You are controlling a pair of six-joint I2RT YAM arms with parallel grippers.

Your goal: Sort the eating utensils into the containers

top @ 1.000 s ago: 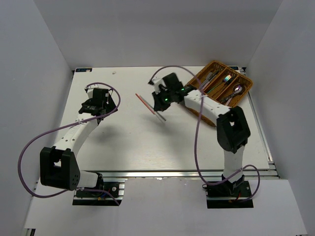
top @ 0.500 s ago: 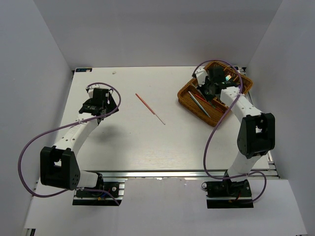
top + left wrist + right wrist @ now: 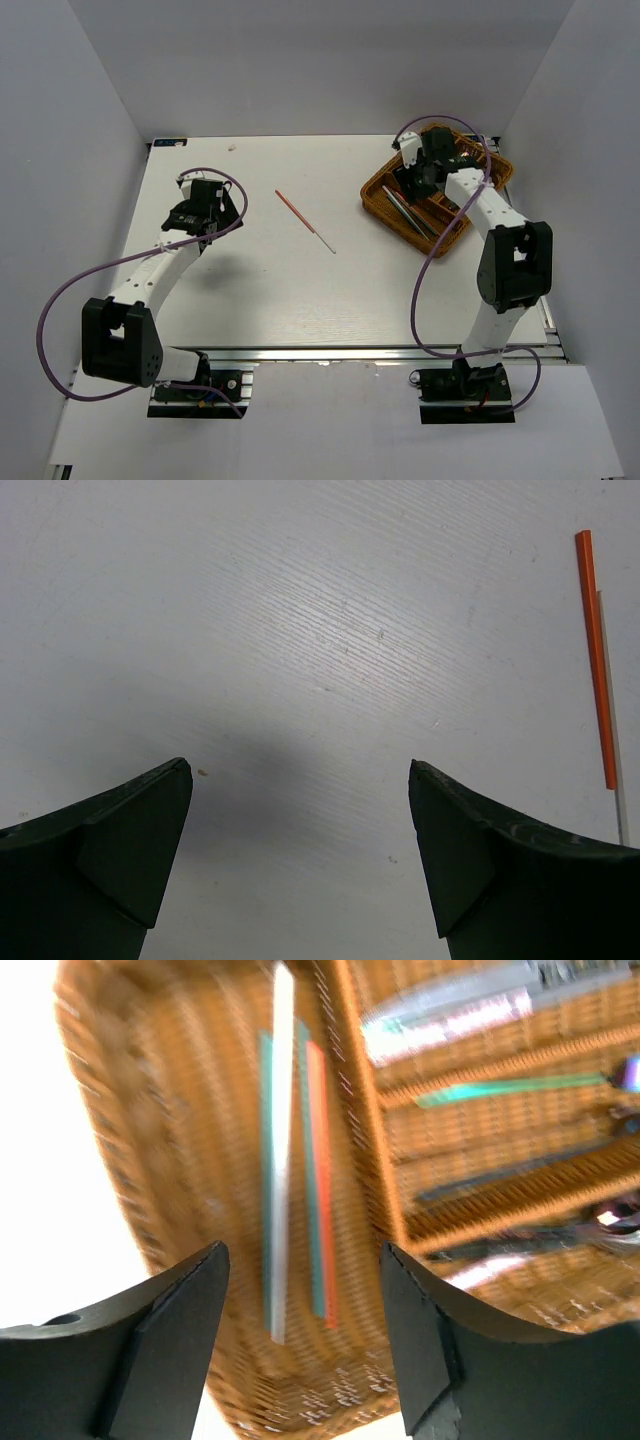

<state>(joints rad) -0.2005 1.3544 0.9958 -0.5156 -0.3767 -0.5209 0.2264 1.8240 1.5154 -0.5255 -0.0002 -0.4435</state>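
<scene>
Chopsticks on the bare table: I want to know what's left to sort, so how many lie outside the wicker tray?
2. A red and a thin grey chopstick lie side by side on the table, left of the wicker tray. The left arm could hide another.

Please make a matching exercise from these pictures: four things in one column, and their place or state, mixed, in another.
1 orange chopstick
2 wicker tray
3 left gripper
4 right gripper

a open, over the tray
b far right of the table
c open, over the table's left side
d lying mid-table beside a thin grey one

Pairs: 1-d, 2-b, 3-c, 4-a
</scene>
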